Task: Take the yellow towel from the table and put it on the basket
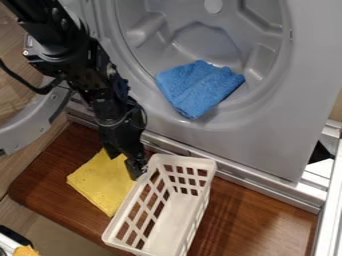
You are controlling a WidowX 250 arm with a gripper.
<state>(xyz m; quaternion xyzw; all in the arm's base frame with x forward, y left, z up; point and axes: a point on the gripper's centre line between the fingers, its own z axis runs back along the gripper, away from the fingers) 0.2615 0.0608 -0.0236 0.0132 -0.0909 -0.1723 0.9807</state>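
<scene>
the gripper (135, 172) hangs beside the basket (184, 161) (grip state: i cannot tell). yellow towel (100, 184) lies on table (244, 210).

towel (103, 182) lying left of the jaws on the table (257, 202), basket (172, 215) standing right, cloth (197, 89) resting behind in the drum (204, 42)

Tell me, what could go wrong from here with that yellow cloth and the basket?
The arm comes down close beside the basket, so it might bump or push it while going for the towel. The towel also lies fairly flat on the table, so it could be hard to pinch and might slip.
</scene>
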